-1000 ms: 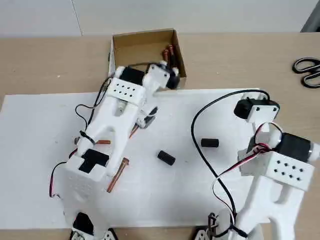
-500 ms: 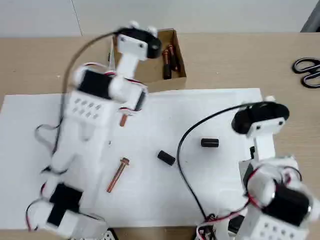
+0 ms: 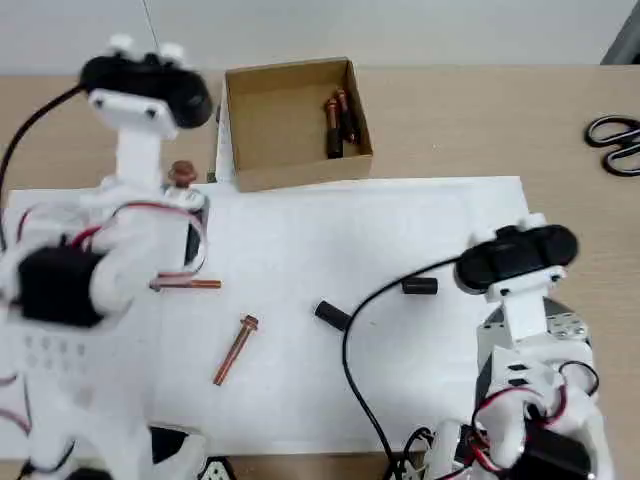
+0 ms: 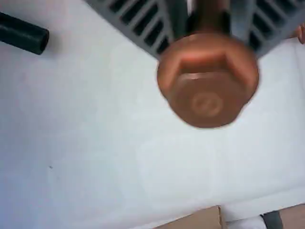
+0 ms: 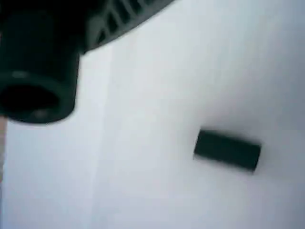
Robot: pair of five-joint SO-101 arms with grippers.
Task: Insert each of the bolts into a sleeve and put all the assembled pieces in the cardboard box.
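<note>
I'm at the joining step. My left gripper [image 4: 208,19] has its jaws pinched on a copper bolt [image 4: 208,81], head toward the wrist camera. It is held up near the far left corner of the white paper [image 3: 400,210], just beside the cardboard box [image 3: 255,175]. My right gripper [image 5: 47,45] pinches a black sleeve [image 5: 38,81] with its open bore facing the camera, over the near right part of the paper, so the two parts are well apart. The box already holds finished pieces [image 3: 338,122] against its right wall. A loose bolt [image 3: 190,284], a second bolt [image 3: 235,350], a loose sleeve [image 3: 333,316] and a second sleeve [image 3: 420,286] lie on the paper between the arms. Next, I judge, I need to bring both arms toward the middle, line the shank up with the bore and push it in squarely. A slight tilt would likely catch it on the rim.
</note>
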